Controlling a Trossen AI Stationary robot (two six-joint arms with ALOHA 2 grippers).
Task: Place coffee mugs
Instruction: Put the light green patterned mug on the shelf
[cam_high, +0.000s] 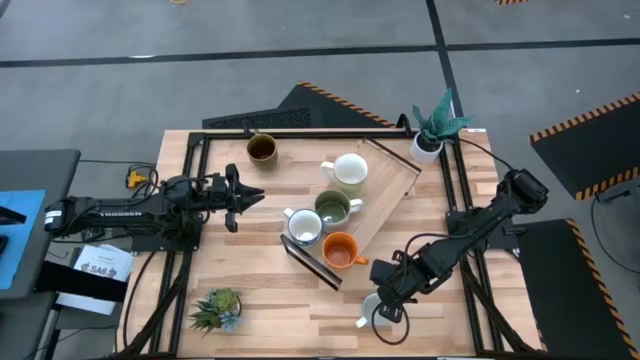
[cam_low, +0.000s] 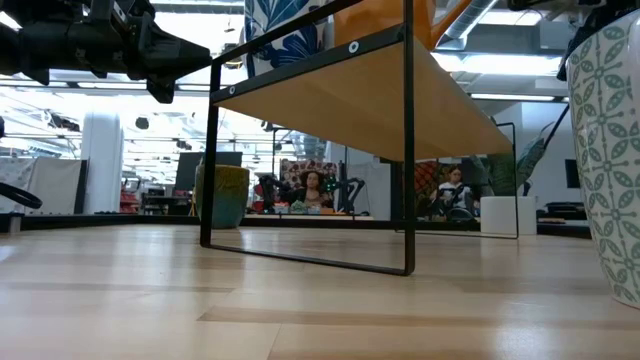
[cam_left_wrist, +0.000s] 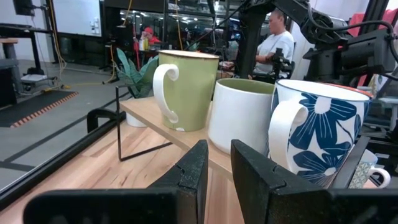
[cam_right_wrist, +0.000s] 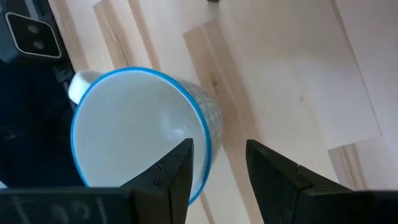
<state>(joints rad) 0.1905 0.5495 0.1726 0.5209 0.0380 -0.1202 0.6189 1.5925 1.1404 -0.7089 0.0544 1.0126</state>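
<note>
Four mugs on raised wooden shelf (cam_high: 385, 200) | right gripper (cam_high: 385, 300), fingers parted, straddles blue-rimmed patterned white mug (cam_right_wrist: 140, 134) for pickup | left gripper (cam_high: 250, 195) narrow, waiting.

1. The right gripper (cam_right_wrist: 217, 171) hangs over a white mug with a blue rim (cam_right_wrist: 140, 134), looking down into its open mouth.
2. The two dark fingers (cam_right_wrist: 171, 171) stand a little apart, and one finger is over the mug's rim.
3. The mug stands on a light wooden table (cam_right_wrist: 292, 81), handle (cam_right_wrist: 79, 84) pointing away from the fingers.
</note>
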